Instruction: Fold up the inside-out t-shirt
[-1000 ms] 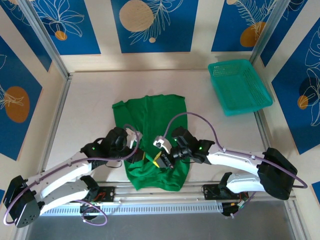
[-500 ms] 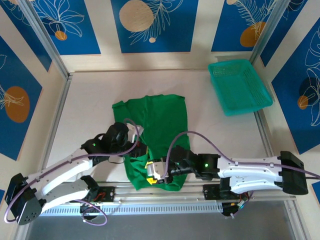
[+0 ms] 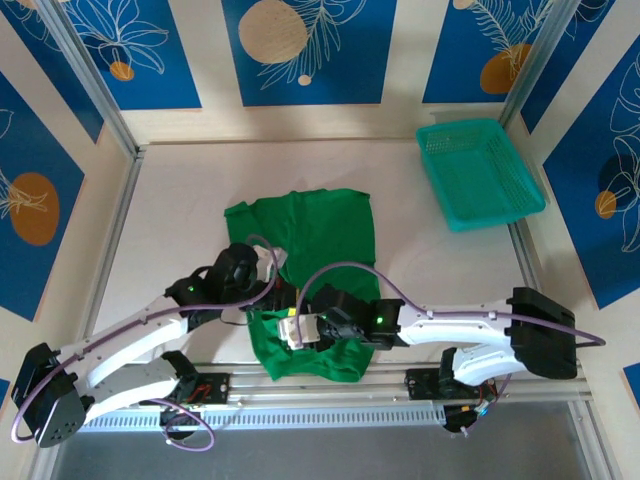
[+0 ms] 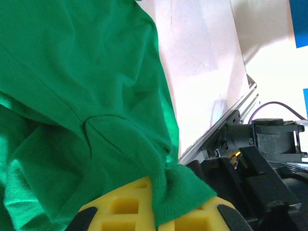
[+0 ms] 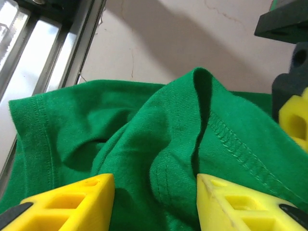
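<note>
My left gripper [image 4: 159, 212] is clamped on a fold of the green t-shirt [image 3: 325, 235], which lies near the table [image 3: 180, 200] front edge. My right gripper [image 5: 154, 192] straddles a stitched ridge, fingers apart.

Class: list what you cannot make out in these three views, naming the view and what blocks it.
- Top view: the near part of the t-shirt lies under the left arm and right arm, hiding the grip points.
- Left wrist view: fingers of the left end effector are cut off by the bottom edge.
- Right wrist view: fingers of the right end effector run off the bottom edge.
</note>
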Action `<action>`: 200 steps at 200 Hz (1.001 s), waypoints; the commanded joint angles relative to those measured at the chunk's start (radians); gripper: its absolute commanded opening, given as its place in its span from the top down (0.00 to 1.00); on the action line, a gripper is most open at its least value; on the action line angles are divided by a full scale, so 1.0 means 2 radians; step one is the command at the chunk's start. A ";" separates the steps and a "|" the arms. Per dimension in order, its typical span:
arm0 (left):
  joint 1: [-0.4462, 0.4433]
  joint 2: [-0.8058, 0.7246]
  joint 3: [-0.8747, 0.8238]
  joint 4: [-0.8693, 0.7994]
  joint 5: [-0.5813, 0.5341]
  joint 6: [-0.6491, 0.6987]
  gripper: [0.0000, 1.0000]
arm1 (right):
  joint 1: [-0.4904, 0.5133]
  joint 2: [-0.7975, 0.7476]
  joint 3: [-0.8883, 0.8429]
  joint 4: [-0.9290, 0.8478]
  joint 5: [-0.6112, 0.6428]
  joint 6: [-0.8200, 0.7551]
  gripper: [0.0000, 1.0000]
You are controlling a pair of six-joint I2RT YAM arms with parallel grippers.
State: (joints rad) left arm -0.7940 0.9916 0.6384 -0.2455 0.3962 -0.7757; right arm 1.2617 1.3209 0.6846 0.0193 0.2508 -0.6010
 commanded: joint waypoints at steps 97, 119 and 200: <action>0.001 0.011 0.007 -0.003 -0.026 0.008 1.00 | 0.003 -0.062 -0.007 -0.029 -0.084 0.014 1.00; 0.003 0.020 0.011 0.001 -0.033 0.009 1.00 | 0.006 -0.085 -0.012 -0.041 -0.110 0.012 1.00; 0.004 0.073 0.042 -0.002 -0.113 -0.022 1.00 | 0.132 -0.014 0.080 -0.201 -0.009 -0.048 1.00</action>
State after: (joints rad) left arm -0.7925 1.1156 0.6662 -0.2474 0.2615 -0.8047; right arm 1.4544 1.2167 0.7357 -0.2005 0.1520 -0.6464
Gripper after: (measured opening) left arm 0.058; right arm 0.050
